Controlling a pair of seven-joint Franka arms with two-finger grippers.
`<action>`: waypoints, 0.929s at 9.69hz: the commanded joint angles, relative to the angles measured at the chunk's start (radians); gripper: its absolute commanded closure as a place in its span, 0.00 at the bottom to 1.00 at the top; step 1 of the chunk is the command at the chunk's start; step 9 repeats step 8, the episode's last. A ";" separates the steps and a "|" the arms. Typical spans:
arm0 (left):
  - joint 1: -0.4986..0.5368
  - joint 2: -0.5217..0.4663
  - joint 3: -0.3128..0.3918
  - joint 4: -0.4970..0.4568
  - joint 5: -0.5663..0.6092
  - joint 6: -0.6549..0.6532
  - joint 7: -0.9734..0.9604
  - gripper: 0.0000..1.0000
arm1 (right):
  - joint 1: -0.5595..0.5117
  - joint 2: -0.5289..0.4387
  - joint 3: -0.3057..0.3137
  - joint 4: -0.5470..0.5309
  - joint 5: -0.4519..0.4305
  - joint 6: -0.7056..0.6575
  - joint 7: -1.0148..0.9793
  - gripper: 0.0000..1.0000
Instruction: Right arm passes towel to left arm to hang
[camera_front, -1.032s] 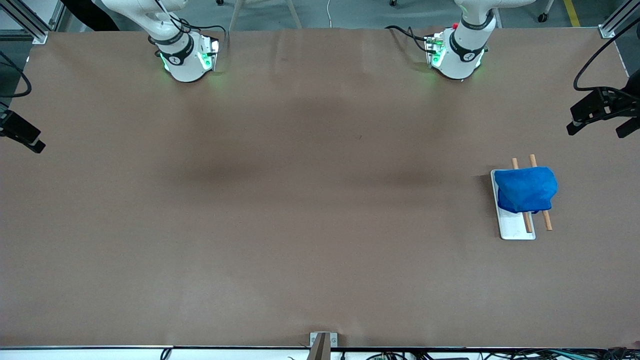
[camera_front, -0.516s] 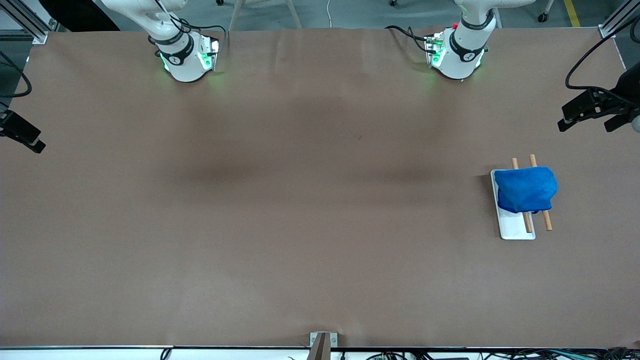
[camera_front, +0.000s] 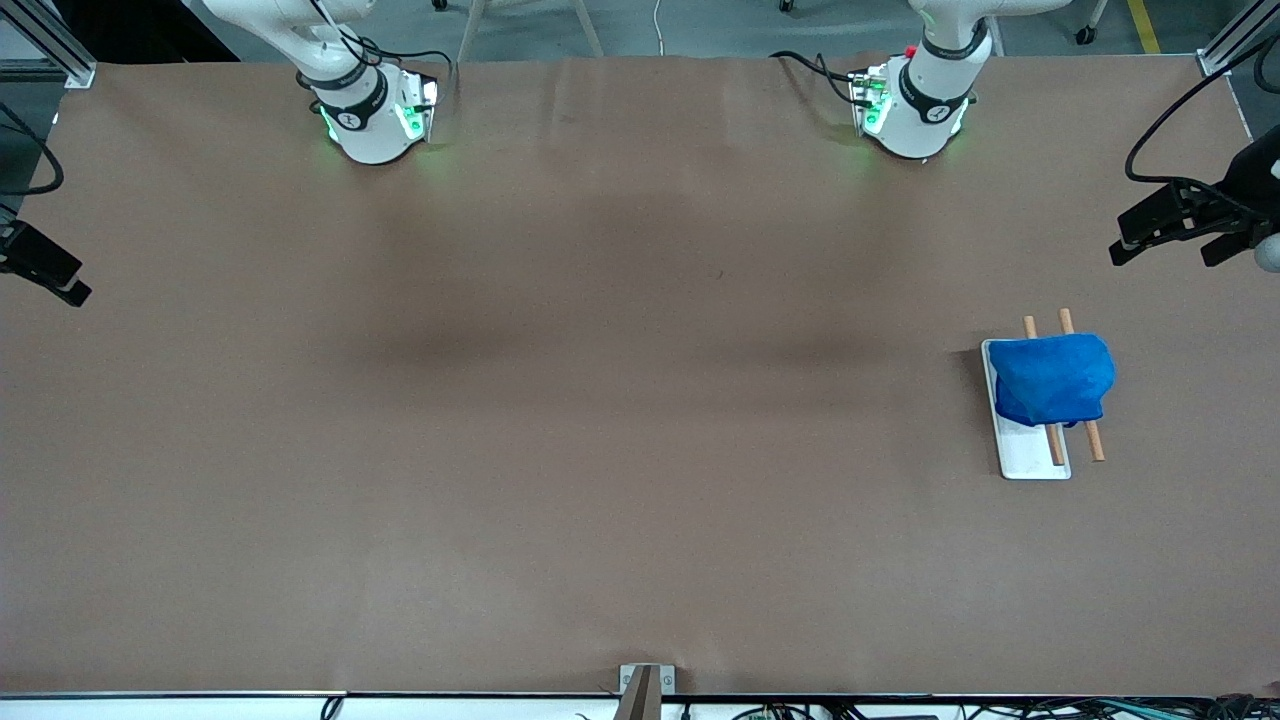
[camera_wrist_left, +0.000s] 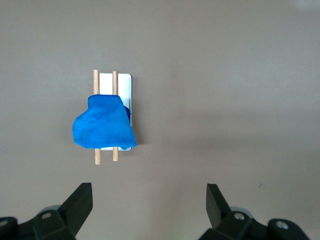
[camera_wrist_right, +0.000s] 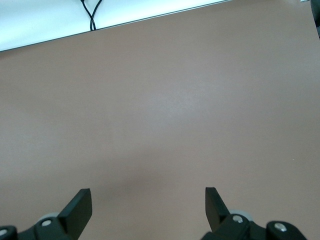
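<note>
The royal-blue towel (camera_front: 1053, 378) lies bunched over the two wooden rods (camera_front: 1093, 440) of the white rack (camera_front: 1030, 452), at the left arm's end of the table. In the left wrist view the towel (camera_wrist_left: 102, 129) covers most of the rack (camera_wrist_left: 125, 84). My left gripper (camera_front: 1162, 255) hangs high over the table's edge near the rack, apart from it; its jaws (camera_wrist_left: 148, 196) are open and empty. My right gripper (camera_front: 45, 268) waits at the right arm's end of the table, partly cut off; its jaws (camera_wrist_right: 148, 197) are open and empty over bare table.
Brown paper covers the table (camera_front: 600, 400). The two arm bases (camera_front: 375, 115) (camera_front: 915, 110) stand along the edge farthest from the front camera. A small metal bracket (camera_front: 645, 685) sits at the nearest edge. The right wrist view shows a table edge (camera_wrist_right: 150, 20) with a cable.
My left gripper has drifted a little toward the rack and slightly down. The towel, the rack and the right arm have not moved.
</note>
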 joint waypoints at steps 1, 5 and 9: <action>-0.010 0.008 0.005 -0.029 -0.007 0.015 0.004 0.00 | 0.003 0.001 -0.001 0.007 -0.008 -0.006 0.003 0.00; -0.024 0.008 0.010 -0.048 -0.001 0.043 0.004 0.00 | 0.000 0.002 -0.001 0.007 -0.008 -0.005 0.001 0.00; -0.019 0.008 0.010 -0.048 0.000 0.043 0.004 0.00 | 0.000 0.002 -0.001 0.007 -0.008 -0.005 -0.002 0.00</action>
